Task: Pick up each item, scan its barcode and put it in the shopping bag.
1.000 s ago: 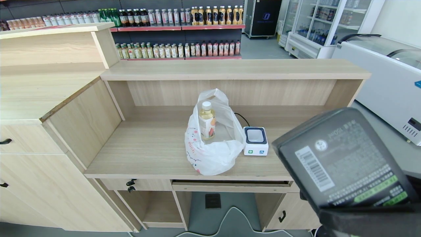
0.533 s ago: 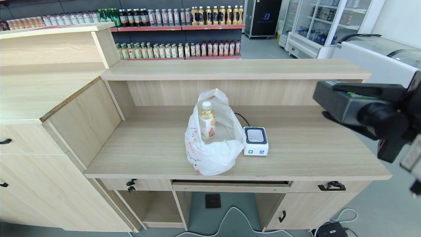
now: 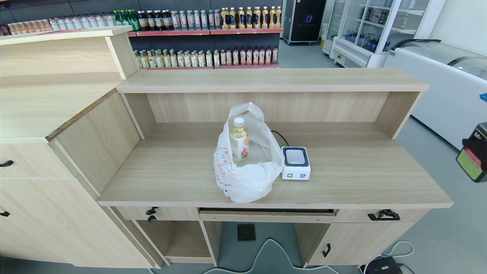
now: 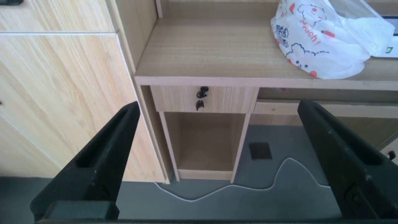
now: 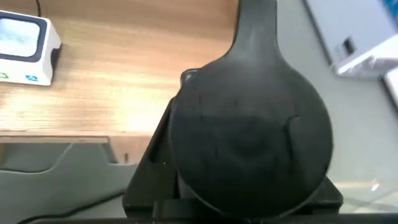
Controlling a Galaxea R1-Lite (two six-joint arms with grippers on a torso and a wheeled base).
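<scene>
1. A dark pack (image 3: 471, 165) with a green and red label is held in the air past the right end of the counter (image 3: 342, 182), well apart from the scanner (image 3: 295, 163).
2. The right gripper (image 3: 475, 145) is clamped on the pack; a black finger is seen across its upper part.
3. The left gripper (image 4: 219, 109) is held low in front of the counter, with its fingers spread wide and nothing between them.
4. A white shopping bag (image 3: 247, 179) is set mid-counter with its mouth open, and a bottle (image 3: 240, 140) stands upright inside.
5. The scanner is set just beside the bag, on its right.
</scene>
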